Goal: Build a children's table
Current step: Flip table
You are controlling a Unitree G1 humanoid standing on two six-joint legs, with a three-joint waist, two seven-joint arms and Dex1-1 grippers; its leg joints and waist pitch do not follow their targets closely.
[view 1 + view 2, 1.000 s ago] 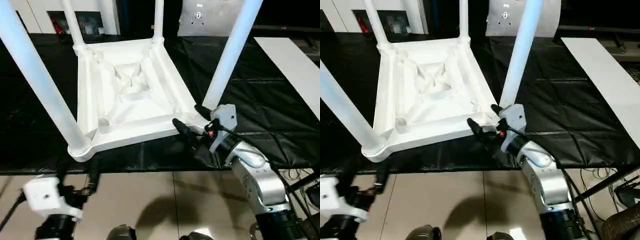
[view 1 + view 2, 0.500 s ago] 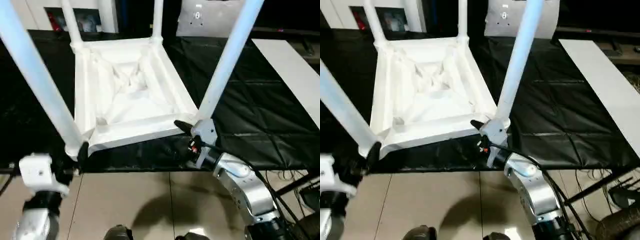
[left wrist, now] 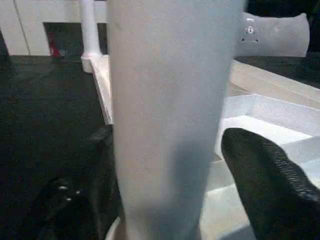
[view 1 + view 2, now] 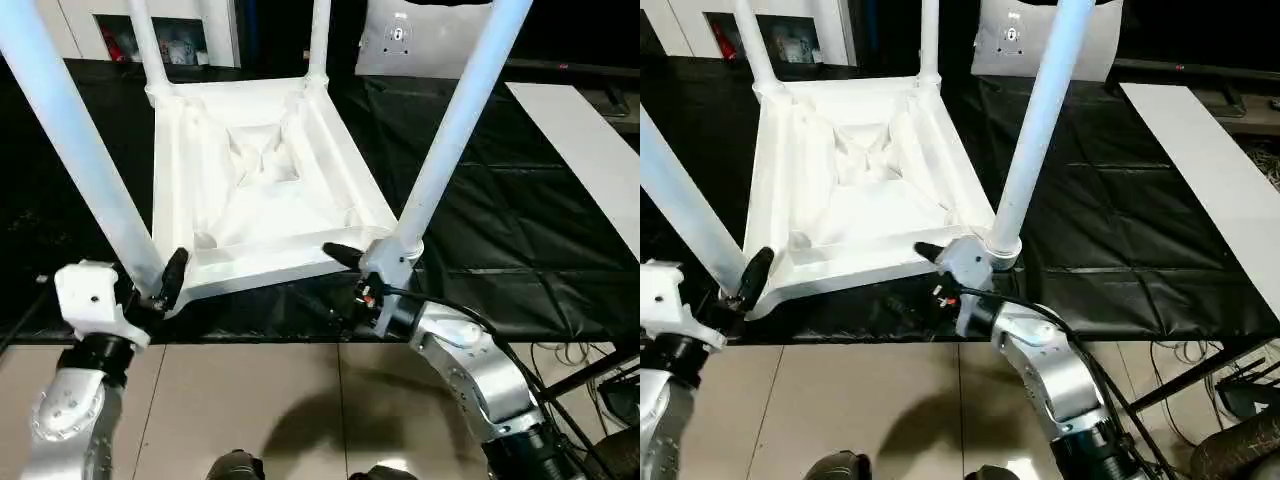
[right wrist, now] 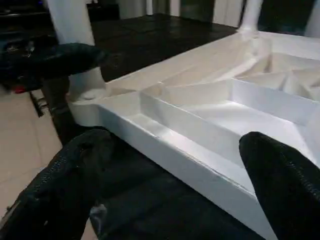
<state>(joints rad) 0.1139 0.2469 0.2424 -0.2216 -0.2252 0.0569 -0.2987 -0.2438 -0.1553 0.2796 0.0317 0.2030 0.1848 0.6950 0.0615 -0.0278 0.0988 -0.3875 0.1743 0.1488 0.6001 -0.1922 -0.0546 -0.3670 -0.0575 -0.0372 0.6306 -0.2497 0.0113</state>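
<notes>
The white children's table [image 4: 260, 190] lies upside down on the black-sheeted workbench [image 4: 500, 200], ribbed underside up, with all its legs standing in the corner sockets. My left gripper [image 4: 150, 280] is at the base of the near-left leg [image 4: 80, 150]. In the left wrist view that leg [image 3: 167, 125] fills the gap between the two black fingers [image 3: 270, 185], which lie against it. My right gripper [image 4: 338, 280] is open at the table's near rim, just left of the near-right leg [image 4: 450, 130]. One finger [image 5: 285, 185] is over the rim [image 5: 190, 155] and the other is below it.
The table's near edge sits close to the workbench's front edge, with tiled floor [image 4: 250, 400] below. A long white board [image 4: 590, 130] lies on the bench at the right. A grey panel [image 4: 410, 35] stands behind the table. Cables [image 4: 590, 350] hang at the lower right.
My left gripper has moved forward to the near-left leg's base and narrowed onto it. The right gripper slid left from the near-right corner along the rim.
</notes>
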